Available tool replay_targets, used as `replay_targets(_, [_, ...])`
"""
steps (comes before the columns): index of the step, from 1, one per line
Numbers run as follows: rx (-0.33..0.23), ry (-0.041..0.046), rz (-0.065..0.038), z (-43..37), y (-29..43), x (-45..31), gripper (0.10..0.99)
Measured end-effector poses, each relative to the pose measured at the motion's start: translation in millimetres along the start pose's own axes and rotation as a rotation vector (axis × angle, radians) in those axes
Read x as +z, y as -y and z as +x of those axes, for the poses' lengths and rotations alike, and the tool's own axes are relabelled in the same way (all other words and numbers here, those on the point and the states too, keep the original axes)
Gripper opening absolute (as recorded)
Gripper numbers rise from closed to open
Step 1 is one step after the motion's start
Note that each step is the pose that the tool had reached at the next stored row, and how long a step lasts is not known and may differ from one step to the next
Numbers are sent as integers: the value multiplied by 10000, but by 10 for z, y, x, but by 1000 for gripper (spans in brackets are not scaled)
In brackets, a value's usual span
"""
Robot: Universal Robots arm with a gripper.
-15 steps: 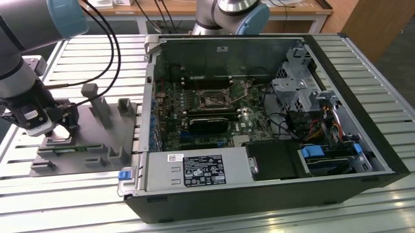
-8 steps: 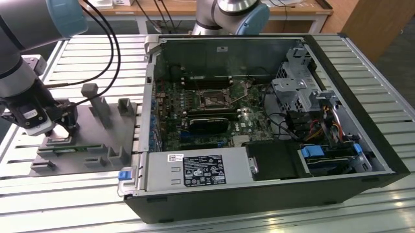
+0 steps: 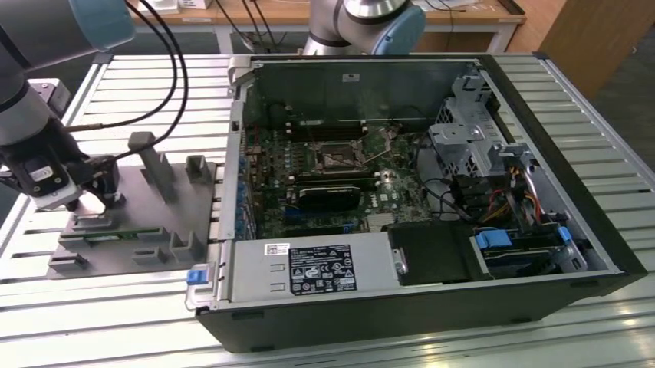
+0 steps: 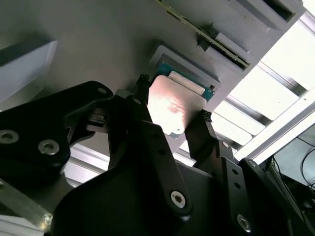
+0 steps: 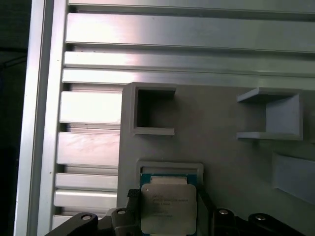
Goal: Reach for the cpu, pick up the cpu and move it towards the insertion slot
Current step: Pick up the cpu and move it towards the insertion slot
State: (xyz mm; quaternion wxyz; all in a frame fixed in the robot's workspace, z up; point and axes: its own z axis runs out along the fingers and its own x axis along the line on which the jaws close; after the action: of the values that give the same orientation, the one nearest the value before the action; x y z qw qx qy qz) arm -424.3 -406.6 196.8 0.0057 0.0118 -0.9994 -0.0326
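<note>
At the exterior view's left, the tool (image 3: pixel 88 203) hangs over the grey fixture plate (image 3: pixel 164 222), well apart from the insertion slot (image 3: pixel 335 159). In the second wrist view its fingers (image 4: pixel 209 135) pinch the cpu (image 4: pixel 172 105). In the first wrist view the cpu overlaps a fixture pocket (image 5: pixel 170 166)

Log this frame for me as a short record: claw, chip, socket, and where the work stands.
claw: shut on the chip, one finger on each of two opposite edges, above the grey holder plate
chip: silvery square, appears lifted just off its framed seat on the plate
socket: dark square with a metal frame, on the green board inside the open computer case, well apart from the claw
stage: chip gripped at the plate, not yet over the case
</note>
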Motion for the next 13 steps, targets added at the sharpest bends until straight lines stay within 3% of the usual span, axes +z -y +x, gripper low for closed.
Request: replay_targets(13, [0,2,-25,1,-7,-113,541])
